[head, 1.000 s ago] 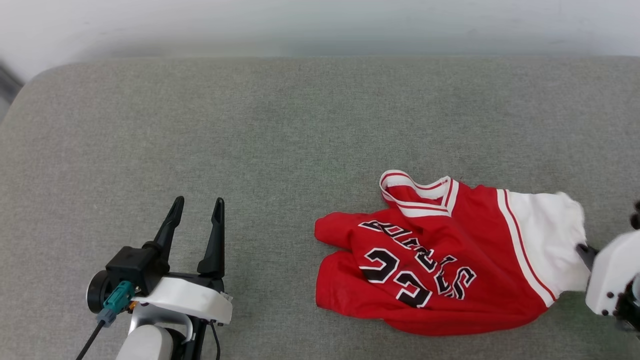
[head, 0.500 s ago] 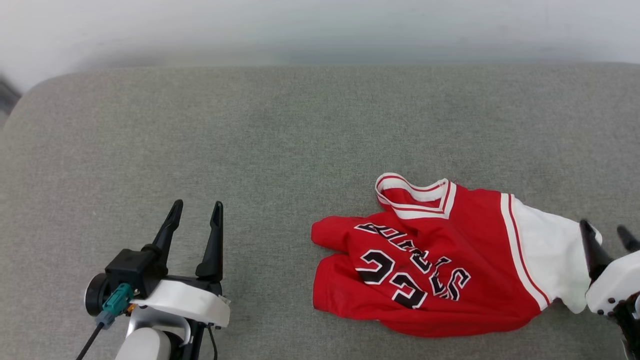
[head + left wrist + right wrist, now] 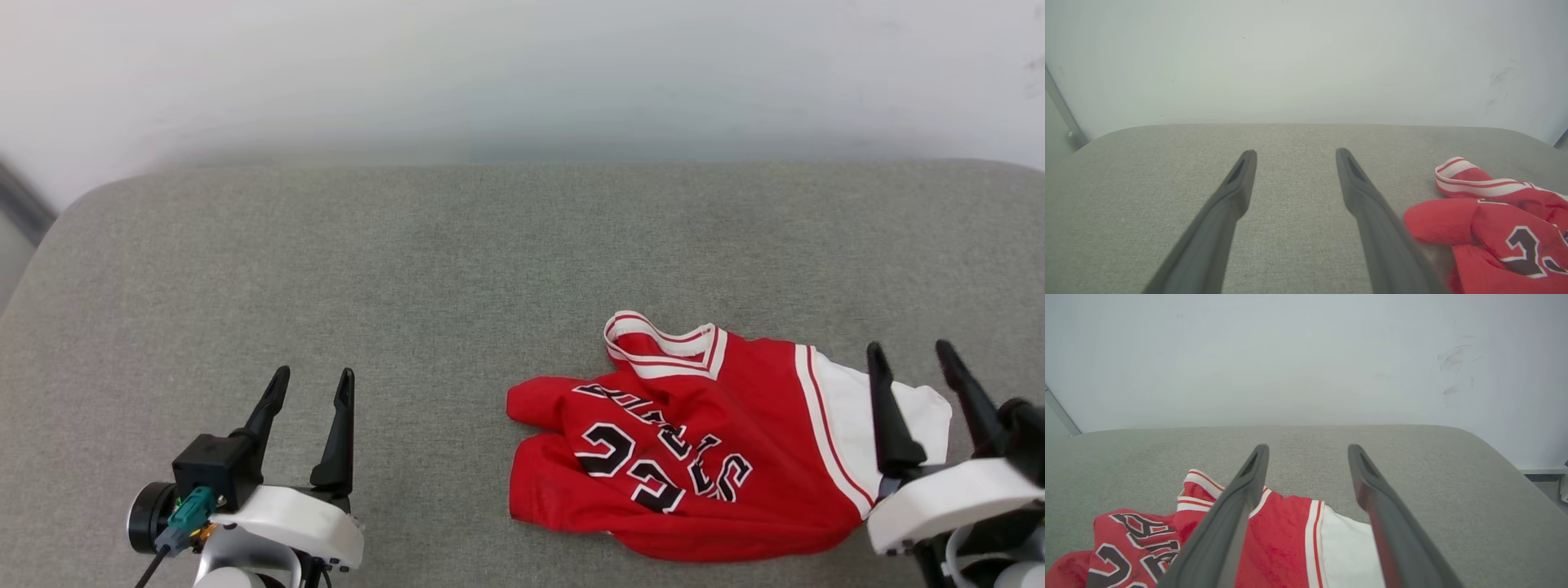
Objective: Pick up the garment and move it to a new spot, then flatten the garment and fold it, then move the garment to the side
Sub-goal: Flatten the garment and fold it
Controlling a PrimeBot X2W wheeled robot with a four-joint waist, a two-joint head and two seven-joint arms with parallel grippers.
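The garment (image 3: 694, 449), a red jersey with a white sleeve, striped trim and black lettering, lies crumpled on the grey cushioned surface (image 3: 457, 261) at the right front. Its red folds show at the right of the left wrist view (image 3: 1486, 228), and it spreads below the fingers in the right wrist view (image 3: 1286, 535). My right gripper (image 3: 910, 351) stands open above the white sleeve, with nothing between its fingers (image 3: 1237, 502). My left gripper (image 3: 314, 377) is open and apart from the garment, well to its left, over bare surface (image 3: 1294, 153).
A pale wall (image 3: 522, 73) runs close behind the surface's far edge. The surface has rounded corners at the far left (image 3: 90, 196) and at the right (image 3: 1490, 449). Bare fabric stretches left of and behind the garment.
My right gripper has let go of the white sleeve, opened, and risen with its fingers pointing away from me. The sleeve has settled flat. The head camera has tilted up.
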